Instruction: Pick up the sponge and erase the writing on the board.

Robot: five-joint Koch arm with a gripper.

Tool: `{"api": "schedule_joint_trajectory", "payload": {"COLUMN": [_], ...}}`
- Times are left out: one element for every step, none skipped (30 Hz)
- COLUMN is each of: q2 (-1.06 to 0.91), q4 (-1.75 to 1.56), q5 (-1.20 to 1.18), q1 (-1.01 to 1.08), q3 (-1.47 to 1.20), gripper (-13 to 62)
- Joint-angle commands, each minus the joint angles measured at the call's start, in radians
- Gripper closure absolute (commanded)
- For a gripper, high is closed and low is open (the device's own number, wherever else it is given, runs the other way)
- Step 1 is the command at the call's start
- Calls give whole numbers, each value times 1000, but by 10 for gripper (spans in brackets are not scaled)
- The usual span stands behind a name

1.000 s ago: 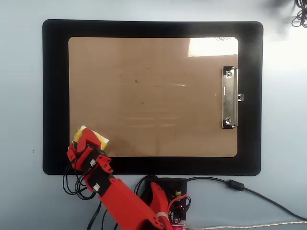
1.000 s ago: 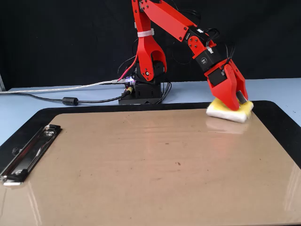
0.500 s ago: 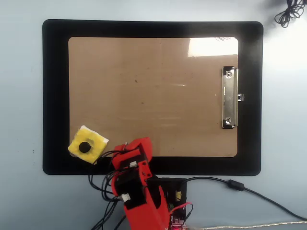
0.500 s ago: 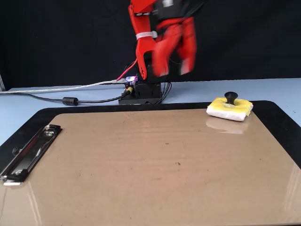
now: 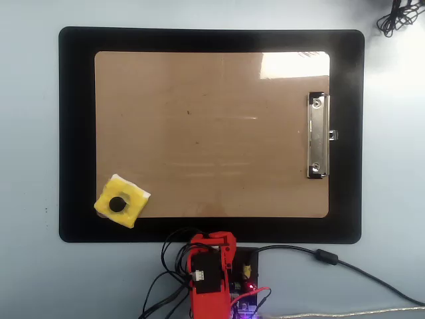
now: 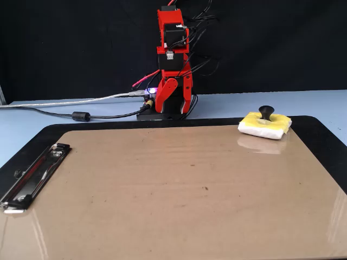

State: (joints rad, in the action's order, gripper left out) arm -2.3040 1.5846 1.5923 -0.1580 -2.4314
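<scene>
In the fixed view, the glossy brown rectangular clipboard (image 6: 179, 189) lies open and flat in front of the red plastic gripper (image 6: 174, 103), which hangs folded at the arm's base. Only the small yellow foam sponge with its black knob (image 6: 265, 124) rises, right of the gripper. The silver metal clip (image 6: 32, 173) lies low, far left.

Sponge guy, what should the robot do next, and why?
Probably swing toward the sponge and lower the open-looking fingers over its black knob. The arm sits folded at its base, holding nothing, and the sponge rests on the board's corner.
</scene>
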Motion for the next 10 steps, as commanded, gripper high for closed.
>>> {"api": "schedule_joint_trajectory", "payload": {"q2": [-46, -46, -46, -46, -46, -46, -46, -46, -46, -46], "q4": [55, 52, 52, 51, 51, 49, 49, 49, 51, 49], "q5": [92, 87, 87, 87, 87, 87, 87, 87, 87, 87], "q1": [-14, -15, -15, -14, -14, -14, -14, -14, -14, -14], "q3": [-21, -21, -21, -20, -21, -20, -21, -20, -21, -21], "gripper": [152, 150, 150, 150, 150, 150, 150, 150, 150, 150]}}
